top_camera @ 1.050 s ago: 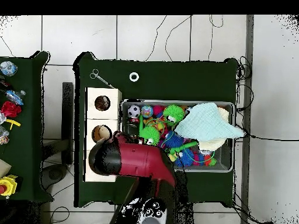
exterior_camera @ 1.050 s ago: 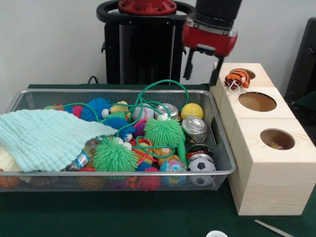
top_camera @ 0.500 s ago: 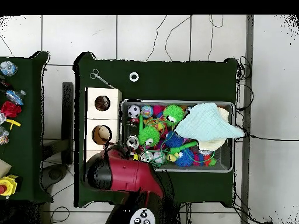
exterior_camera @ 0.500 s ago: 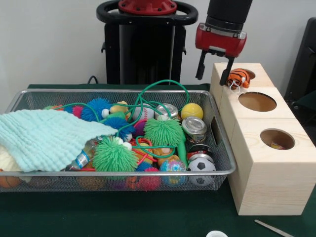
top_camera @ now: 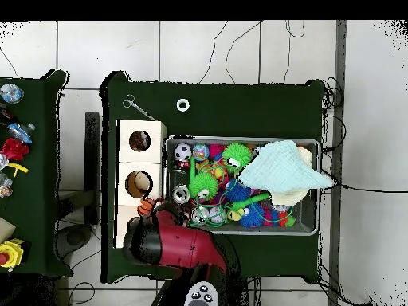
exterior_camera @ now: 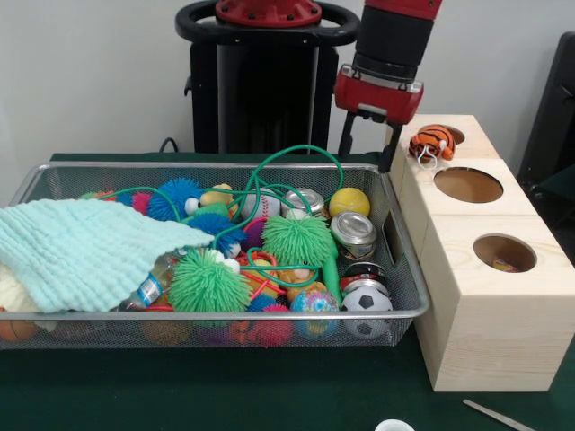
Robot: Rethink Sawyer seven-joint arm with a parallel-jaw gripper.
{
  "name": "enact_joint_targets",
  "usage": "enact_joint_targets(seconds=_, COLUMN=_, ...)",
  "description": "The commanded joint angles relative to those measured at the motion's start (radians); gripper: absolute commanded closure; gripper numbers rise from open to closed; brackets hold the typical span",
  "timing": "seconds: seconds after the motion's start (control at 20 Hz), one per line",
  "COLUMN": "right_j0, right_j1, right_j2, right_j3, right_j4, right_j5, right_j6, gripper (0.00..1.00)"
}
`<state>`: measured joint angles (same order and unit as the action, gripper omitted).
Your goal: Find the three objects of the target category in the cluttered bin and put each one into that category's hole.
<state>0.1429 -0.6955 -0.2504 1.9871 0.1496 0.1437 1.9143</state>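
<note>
My gripper [exterior_camera: 366, 149] hangs open and empty over the far right corner of the wire bin [exterior_camera: 406, 260], just left of the wooden box [exterior_camera: 485, 314]. A small orange striped plush [exterior_camera: 433, 142] lies on the box top at the edge of the farthest hole [exterior_camera: 454, 135], apart from the gripper. The middle hole [exterior_camera: 468, 184] looks empty; something small shows inside the nearest hole [exterior_camera: 504, 253]. In the overhead view the red arm [top_camera: 175, 243] covers the gripper, and the plush [top_camera: 146, 207] shows beside it.
The bin holds green spiky balls [exterior_camera: 298, 238], two cans [exterior_camera: 353, 231], a soccer ball [exterior_camera: 367, 299], a yellow ball [exterior_camera: 349, 201], green cord and a mint cloth [exterior_camera: 85, 247]. Scissors [top_camera: 135, 105] and a white ring [top_camera: 183, 104] lie on the table.
The gripper swung toward the box beside the plush, then came back over the bin's corner and a little lower. The plush and the bin's contents have not moved.
</note>
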Motion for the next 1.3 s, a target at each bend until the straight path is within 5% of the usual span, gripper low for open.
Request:
enact_joint_targets(seconds=0.05, right_j0=0.074, right_j1=0.014, right_j2=0.027, right_j3=0.014, right_j4=0.085, right_j5=0.109, right_j6=0.257, gripper=0.00)
enact_joint_targets(seconds=0.7, right_j0=0.174, right_j1=-0.035, right_j2=-0.072, right_j3=-0.029, right_j4=0.154, right_j5=0.275, right_j6=0.274, gripper=0.00)
enact_joint_targets(seconds=1.3, right_j0=0.119, right_j1=-0.095, right_j2=-0.097, right_j3=0.043, right_j4=0.133, right_j5=0.241, right_j6=0.204, gripper=0.00)
